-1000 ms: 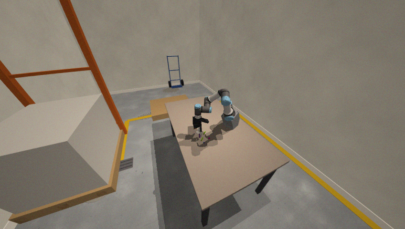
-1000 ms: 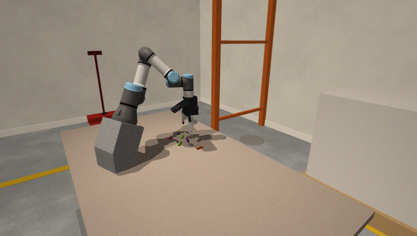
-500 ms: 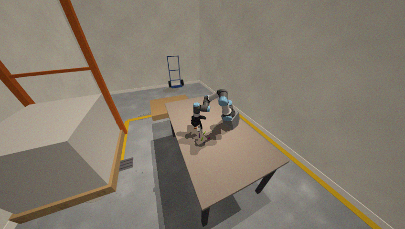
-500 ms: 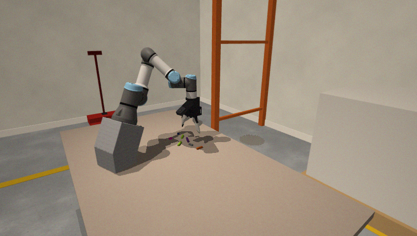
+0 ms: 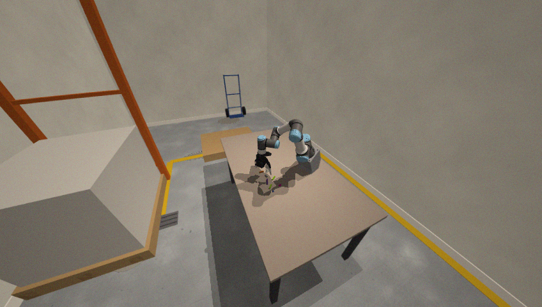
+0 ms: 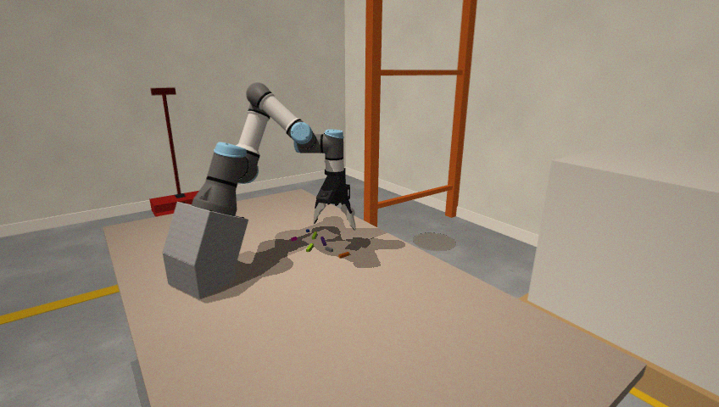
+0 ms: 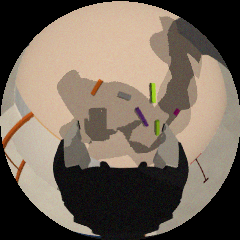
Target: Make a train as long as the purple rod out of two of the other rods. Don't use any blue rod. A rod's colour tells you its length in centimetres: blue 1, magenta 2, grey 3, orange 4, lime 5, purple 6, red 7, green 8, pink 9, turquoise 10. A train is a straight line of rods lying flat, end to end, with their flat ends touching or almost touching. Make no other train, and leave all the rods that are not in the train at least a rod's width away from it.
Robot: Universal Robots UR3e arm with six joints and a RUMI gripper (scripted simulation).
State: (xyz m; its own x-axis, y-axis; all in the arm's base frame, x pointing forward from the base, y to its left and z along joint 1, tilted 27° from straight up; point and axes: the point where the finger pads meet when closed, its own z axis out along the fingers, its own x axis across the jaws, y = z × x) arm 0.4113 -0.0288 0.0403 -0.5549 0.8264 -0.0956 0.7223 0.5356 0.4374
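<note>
Several small rods lie flat and apart on the tan table. In the wrist view I see the purple rod (image 7: 141,116), two lime rods (image 7: 152,92) (image 7: 157,127), a grey rod (image 7: 124,95), an orange rod (image 7: 97,87) and a magenta rod (image 7: 176,112). In the exterior view the purple rod (image 6: 323,240), the orange rod (image 6: 343,254), the grey rod (image 6: 328,248), the magenta rod (image 6: 293,238) and a tiny blue rod (image 6: 307,230) show. My gripper (image 6: 333,220) hangs open and empty above the table, just beyond the rods near the far edge. No rods touch end to end.
The arm's grey base block (image 6: 204,254) stands on the table left of the rods. An orange rack frame (image 6: 373,110) rises just past the table's far edge near the gripper. A large beige box (image 6: 625,262) stands to the right.
</note>
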